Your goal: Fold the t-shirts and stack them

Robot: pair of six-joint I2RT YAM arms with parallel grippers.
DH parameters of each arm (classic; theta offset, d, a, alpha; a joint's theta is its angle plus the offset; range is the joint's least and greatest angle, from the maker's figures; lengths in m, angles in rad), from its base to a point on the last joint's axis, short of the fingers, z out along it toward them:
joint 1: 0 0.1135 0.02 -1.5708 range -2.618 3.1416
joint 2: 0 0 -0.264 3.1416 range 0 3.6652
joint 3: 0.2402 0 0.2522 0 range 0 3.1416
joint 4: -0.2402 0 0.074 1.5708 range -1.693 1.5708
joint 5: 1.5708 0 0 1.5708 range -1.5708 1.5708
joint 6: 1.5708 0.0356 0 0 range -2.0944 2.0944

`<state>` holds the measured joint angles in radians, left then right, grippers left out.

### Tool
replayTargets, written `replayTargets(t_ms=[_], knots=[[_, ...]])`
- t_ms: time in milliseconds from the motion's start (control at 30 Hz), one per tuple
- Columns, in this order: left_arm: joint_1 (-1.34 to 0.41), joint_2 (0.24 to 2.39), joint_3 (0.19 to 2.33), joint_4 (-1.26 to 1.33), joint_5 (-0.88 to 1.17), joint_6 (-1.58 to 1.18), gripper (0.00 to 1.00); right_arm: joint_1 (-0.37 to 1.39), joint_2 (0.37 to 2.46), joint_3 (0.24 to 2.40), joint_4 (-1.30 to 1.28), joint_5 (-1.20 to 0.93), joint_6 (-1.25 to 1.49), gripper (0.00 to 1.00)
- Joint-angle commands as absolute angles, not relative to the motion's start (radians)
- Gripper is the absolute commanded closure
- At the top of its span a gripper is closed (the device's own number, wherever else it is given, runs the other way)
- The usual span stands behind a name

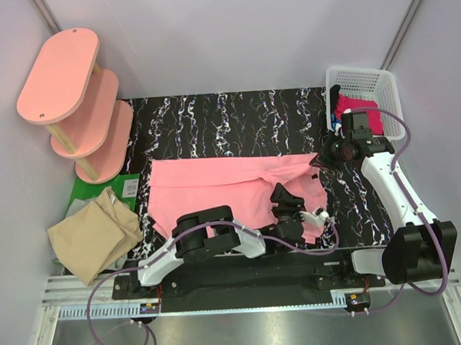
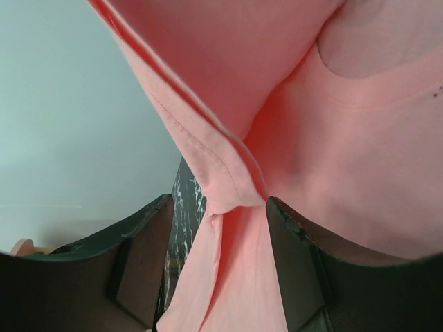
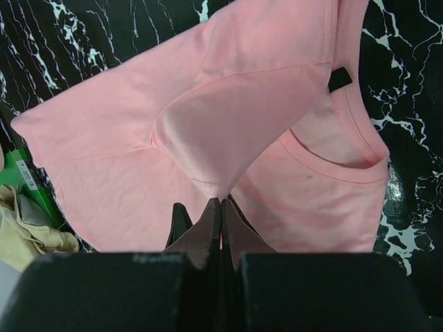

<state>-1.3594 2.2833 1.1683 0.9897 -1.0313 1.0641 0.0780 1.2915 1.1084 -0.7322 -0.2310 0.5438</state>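
Note:
The salmon-pink t-shirt (image 1: 216,192) lies spread across the middle of the black marble table (image 1: 227,115). My right gripper (image 3: 221,202) is shut on a pinch of the pink t-shirt (image 3: 138,138) and pulls it up into a peak near the collar side; in the top view the right gripper (image 1: 323,158) sits at the shirt's right edge. My left gripper (image 2: 220,202) stands open over the shirt's near right part, with a hemmed fold of the pink cloth (image 2: 228,173) hanging loose between its fingers. A tan t-shirt (image 1: 94,234) lies folded off the table's left end. The magenta-red t-shirt (image 1: 364,113) sits in the basket.
A white lattice basket (image 1: 363,82) stands at the far right corner. A pink oval shelf unit (image 1: 76,103) stands at the far left, with a green sheet (image 1: 88,191) under it. The arm bases sit along the near rail (image 1: 244,284).

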Motion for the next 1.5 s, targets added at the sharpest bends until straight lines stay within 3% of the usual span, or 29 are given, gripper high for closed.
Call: replayTargets(t_ms=[0, 233, 367, 400, 533, 800, 1133, 1433, 1467], knots=[[-1.354, 2.241, 1.209, 0.889, -1.088, 0.968, 0.39, 0.084, 1.266, 1.149, -0.741, -0.247, 0.523, 1.0], [-1.333, 2.249, 1.227, 0.808, -1.074, 0.902, 0.47, 0.084, 1.261, 1.149, -0.739, -0.252, 0.523, 1.0], [-1.307, 2.256, 1.246, 0.819, -1.072, 0.917, 0.73, 0.084, 1.256, 1.146, -0.739, -0.258, 0.526, 1.0], [-1.304, 2.252, 1.25, 0.815, -1.072, 0.911, 0.83, 0.083, 1.256, 1.146, -0.739, -0.259, 0.526, 1.0], [-1.299, 2.238, 1.246, 0.802, -1.068, 0.902, 1.0, 0.084, 1.259, 1.143, -0.739, -0.261, 0.526, 1.0], [-1.302, 2.126, 1.218, 0.671, -1.04, 0.827, 1.0, 0.084, 1.262, 1.141, -0.739, -0.259, 0.52, 1.0], [-1.316, 1.849, 1.204, 0.137, -0.882, 0.534, 1.0, 0.084, 1.25, 1.124, -0.738, -0.262, 0.523, 1.0], [-1.327, 1.879, 1.224, 0.129, -0.88, 0.505, 1.0, 0.083, 1.244, 1.12, -0.738, -0.27, 0.522, 1.0], [-1.327, 1.909, 1.232, 0.135, -0.894, 0.514, 0.93, 0.084, 1.246, 1.121, -0.739, -0.27, 0.523, 1.0]])
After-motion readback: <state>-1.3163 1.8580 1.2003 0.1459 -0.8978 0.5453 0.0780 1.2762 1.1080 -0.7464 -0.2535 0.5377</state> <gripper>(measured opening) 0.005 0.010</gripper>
